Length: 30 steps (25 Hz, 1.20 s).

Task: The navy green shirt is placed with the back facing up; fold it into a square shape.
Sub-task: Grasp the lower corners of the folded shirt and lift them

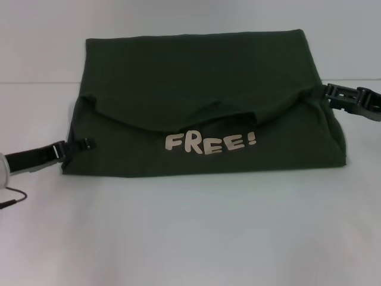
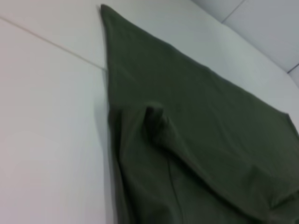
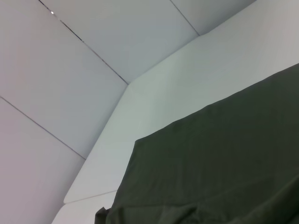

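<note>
The navy green shirt [image 1: 202, 77] lies on the white table, folded into a wide block. Its lower part is turned up, so the whitish "FREE!" lettering [image 1: 209, 143] faces up near the front edge. A plain flap from the back drapes over it in a sagging curve. My left gripper [image 1: 83, 145] sits low at the shirt's left front edge, touching the cloth. My right gripper [image 1: 331, 94] is at the shirt's right side, against the flap's right corner. The left wrist view shows the shirt [image 2: 196, 140] with a raised crease. The right wrist view shows its plain cloth [image 3: 219, 168].
White table [image 1: 190, 238] stretches in front of the shirt and to both sides. A thin cable [image 1: 15, 198] trails by the left arm at the left edge. Light wall panels [image 3: 70, 70] rise behind the table's far edge.
</note>
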Each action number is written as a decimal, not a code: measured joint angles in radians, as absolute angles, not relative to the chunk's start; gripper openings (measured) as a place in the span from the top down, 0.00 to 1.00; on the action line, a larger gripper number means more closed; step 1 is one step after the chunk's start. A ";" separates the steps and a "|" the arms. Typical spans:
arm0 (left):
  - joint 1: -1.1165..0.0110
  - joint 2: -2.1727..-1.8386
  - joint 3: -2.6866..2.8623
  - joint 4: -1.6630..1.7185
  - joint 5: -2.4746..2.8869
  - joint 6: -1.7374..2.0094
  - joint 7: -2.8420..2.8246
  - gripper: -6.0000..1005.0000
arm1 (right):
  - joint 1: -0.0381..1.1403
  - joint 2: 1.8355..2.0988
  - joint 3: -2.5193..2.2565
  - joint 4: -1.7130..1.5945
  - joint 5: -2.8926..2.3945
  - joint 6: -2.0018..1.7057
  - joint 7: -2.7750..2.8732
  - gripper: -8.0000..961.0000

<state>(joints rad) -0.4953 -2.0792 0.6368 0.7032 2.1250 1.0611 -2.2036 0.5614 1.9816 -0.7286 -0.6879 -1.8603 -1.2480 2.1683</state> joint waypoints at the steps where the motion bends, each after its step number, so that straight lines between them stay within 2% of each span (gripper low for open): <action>1: -0.496 -2.079 0.638 0.700 2.126 1.060 -2.202 0.09 | 0.562 1.981 -0.729 -0.688 -1.860 -1.249 2.168 0.05; 21: -0.511 -2.087 0.637 0.688 2.165 1.043 -2.194 0.16 | 0.560 1.984 -0.685 -0.687 -1.857 -1.282 2.168 0.08; 26: -0.514 -2.087 0.641 0.691 2.172 1.046 -2.194 0.39 | 0.560 1.984 -0.684 -0.687 -1.857 -1.283 2.171 0.09; 30: -0.512 -2.086 0.640 0.693 2.173 1.046 -2.195 0.48 | 0.564 1.983 -0.685 -0.687 -1.858 -1.286 2.174 0.10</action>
<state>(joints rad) -0.5116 -2.0865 0.6396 0.6930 2.1728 1.0464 -2.1947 0.5636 1.9826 -0.6851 -0.6872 -1.8576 -1.2865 2.1741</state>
